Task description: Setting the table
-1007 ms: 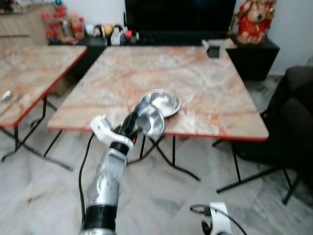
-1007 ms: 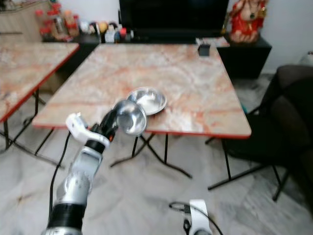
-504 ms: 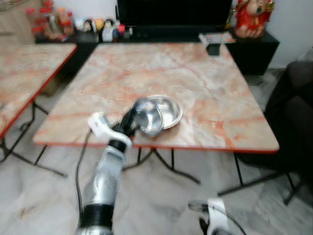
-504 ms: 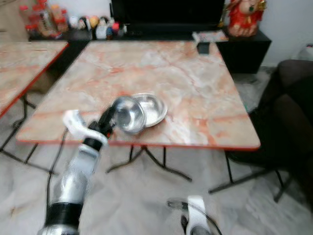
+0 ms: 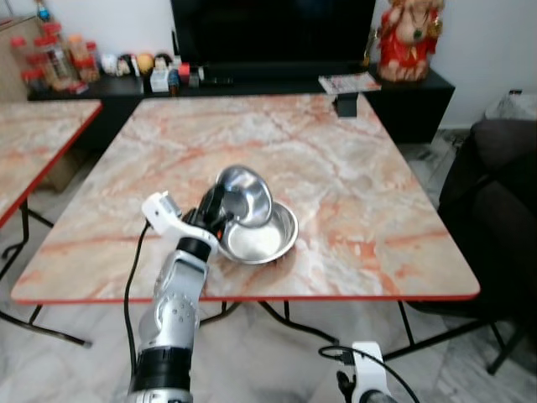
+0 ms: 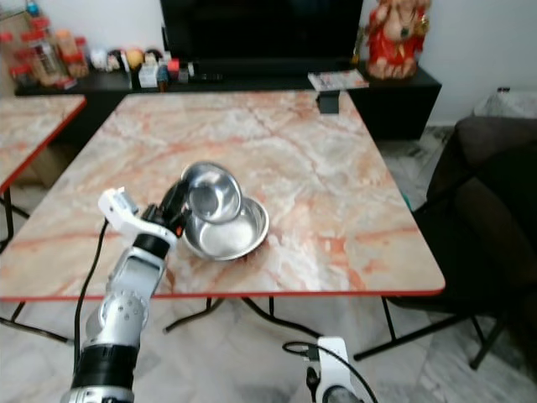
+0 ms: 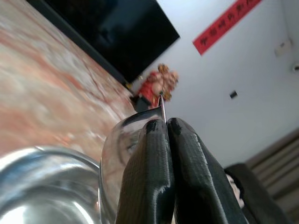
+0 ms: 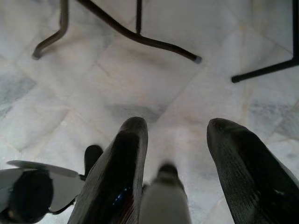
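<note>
Two steel bowls are counted: a small bowl (image 5: 246, 196) and a large bowl (image 5: 258, 236). Two marble tables are seen, the near table (image 5: 377, 210) and a side table (image 5: 33, 143). One screen (image 5: 273, 34), one red statue (image 5: 404, 38), one dark chair (image 5: 495, 210) and two grippers, left gripper (image 5: 211, 214) and right gripper (image 8: 177, 172), are counted

Home living room: television (image 5: 273, 34), marble table (image 5: 352, 168)

Red statue (image 5: 405, 38), black TV (image 5: 273, 34) behind; dark sofa (image 5: 501, 201) right.
</note>
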Available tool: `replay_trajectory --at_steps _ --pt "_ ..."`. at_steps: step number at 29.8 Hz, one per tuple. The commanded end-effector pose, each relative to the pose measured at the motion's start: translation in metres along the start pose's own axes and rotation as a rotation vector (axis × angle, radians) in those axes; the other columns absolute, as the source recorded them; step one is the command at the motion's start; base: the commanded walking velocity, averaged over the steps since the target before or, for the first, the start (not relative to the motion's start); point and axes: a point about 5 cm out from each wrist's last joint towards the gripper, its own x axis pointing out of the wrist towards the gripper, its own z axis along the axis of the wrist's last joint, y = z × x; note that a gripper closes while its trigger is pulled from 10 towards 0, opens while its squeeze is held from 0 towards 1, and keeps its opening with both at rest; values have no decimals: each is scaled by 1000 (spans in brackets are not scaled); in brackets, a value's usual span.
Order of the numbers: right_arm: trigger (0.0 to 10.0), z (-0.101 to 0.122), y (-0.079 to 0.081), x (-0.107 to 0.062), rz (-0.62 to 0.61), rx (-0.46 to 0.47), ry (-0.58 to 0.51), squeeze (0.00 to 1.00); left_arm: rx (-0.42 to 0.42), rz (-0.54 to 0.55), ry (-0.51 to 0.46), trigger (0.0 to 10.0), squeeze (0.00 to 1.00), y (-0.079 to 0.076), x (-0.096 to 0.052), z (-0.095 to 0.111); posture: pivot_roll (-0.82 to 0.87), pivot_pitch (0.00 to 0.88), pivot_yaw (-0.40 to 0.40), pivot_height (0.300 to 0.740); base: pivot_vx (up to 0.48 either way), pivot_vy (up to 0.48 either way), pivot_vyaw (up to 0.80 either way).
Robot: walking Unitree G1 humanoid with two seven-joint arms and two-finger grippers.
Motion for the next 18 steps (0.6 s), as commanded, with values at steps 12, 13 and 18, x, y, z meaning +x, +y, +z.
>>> replay_trajectory --at_steps 12,13,18 --pt "10000 -4 -4 -1 -15 14 8 0 -25 -26 10 10000 0 -7 4 0 17 0 26 740 0 0 0" --pt "10000 -4 -4 -1 -15 15 8 0 -26 -25 10 10000 0 -7 4 0 17 0 26 740 0 0 0" --pt "10000 -5 -4 -1 -15 18 15 0 -30 -24 11 10000 0 -7 5 -1 15 0 27 740 0 0 0"
